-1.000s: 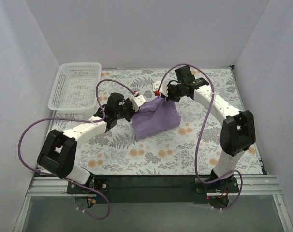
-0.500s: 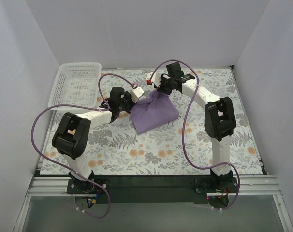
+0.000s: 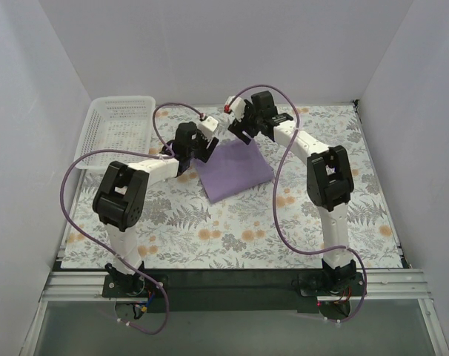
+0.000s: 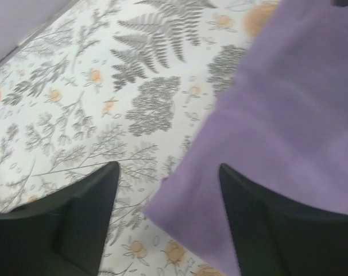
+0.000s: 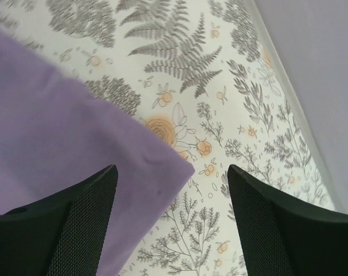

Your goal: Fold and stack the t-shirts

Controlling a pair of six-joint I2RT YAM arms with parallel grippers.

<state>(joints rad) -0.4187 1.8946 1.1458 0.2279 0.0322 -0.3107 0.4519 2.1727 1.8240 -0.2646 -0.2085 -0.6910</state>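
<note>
The lavender-purple t-shirt [image 3: 233, 170] lies folded into a flat rectangle on the floral table cover, mid-table. My left gripper [image 3: 200, 142] hovers over its far left corner, jaws open; in the left wrist view the t-shirt [image 4: 289, 115] lies flat below with its corner between the fingers [image 4: 82, 218], untouched. My right gripper [image 3: 239, 126] hangs open above the far right corner. In the right wrist view the t-shirt [image 5: 65, 149] corner lies free between the spread fingertips [image 5: 266, 218].
A white plastic basket [image 3: 115, 130] stands at the far left corner of the table. The floral cover [image 3: 232, 230] spreads around the shirt. White walls close in the back and both sides.
Both grippers held the shirt's top corners lifted off the table, carried them toward the far side, then opened. The shirt now lies flat and released.
</note>
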